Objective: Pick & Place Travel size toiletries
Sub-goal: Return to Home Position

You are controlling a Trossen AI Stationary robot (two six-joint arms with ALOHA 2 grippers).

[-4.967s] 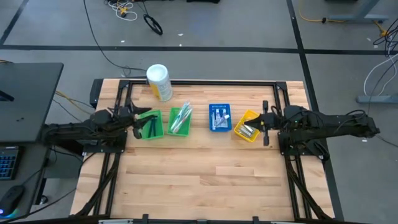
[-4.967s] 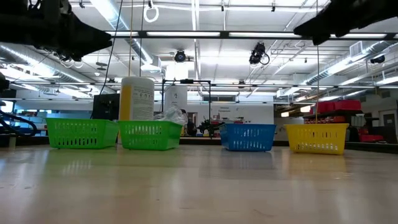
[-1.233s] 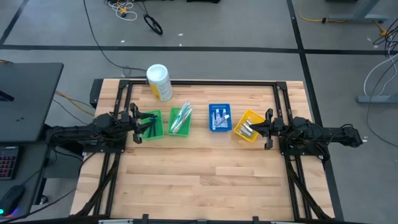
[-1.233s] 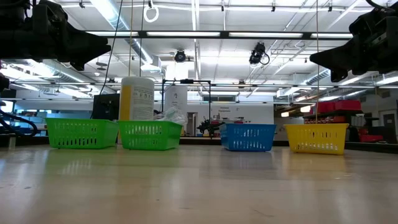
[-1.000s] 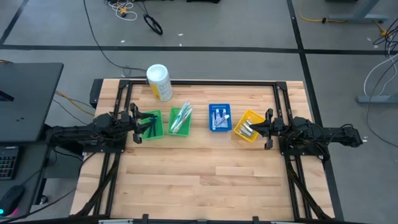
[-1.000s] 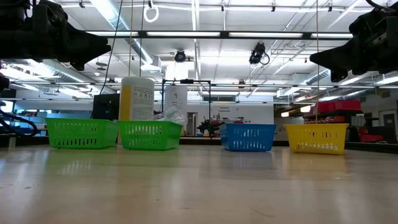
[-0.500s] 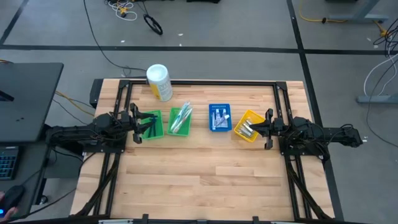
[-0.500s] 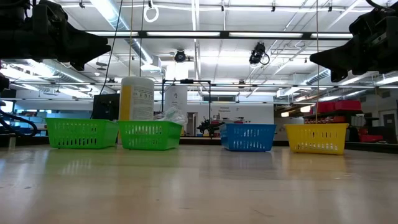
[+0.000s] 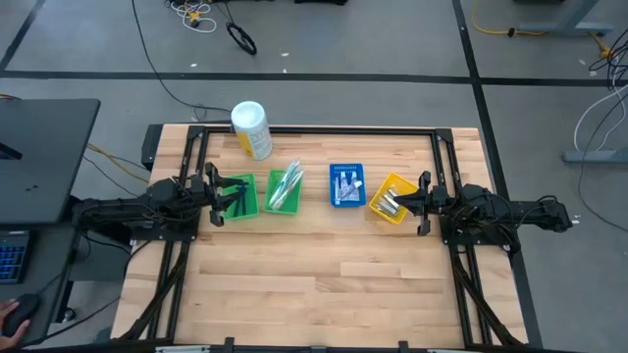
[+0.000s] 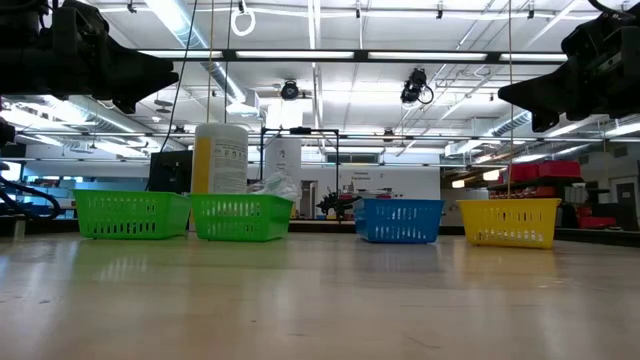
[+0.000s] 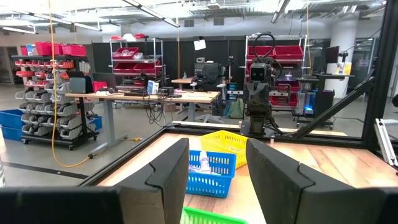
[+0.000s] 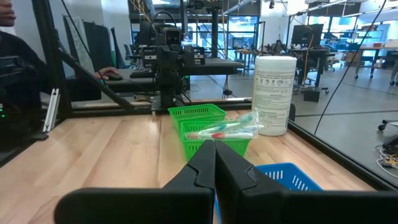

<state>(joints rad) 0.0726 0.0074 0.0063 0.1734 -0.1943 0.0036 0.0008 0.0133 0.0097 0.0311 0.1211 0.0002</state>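
Observation:
Four small bins stand in a row on the table. The left green bin [image 9: 235,196] holds dark razors. The second green bin [image 9: 284,188] holds toothbrushes [image 12: 221,129]. White tubes stand in the blue bin [image 9: 346,185], and silvery pieces lie in the yellow bin [image 9: 390,199]. My left gripper [image 9: 222,193] hovers open at the left green bin's left rim, fingers pointing toward the table's right; the wrist view shows a wide gap [image 11: 217,168]. My right gripper [image 9: 410,202] hovers shut at the yellow bin's right side, fingers together [image 12: 216,163], pointing left.
A big white-and-yellow canister [image 9: 250,129] stands at the far edge behind the green bins. A black frame [image 9: 314,128] borders the table's far and side edges. Bare wood [image 9: 314,284] spans the near half. A person [image 12: 15,56] sits beyond the left side.

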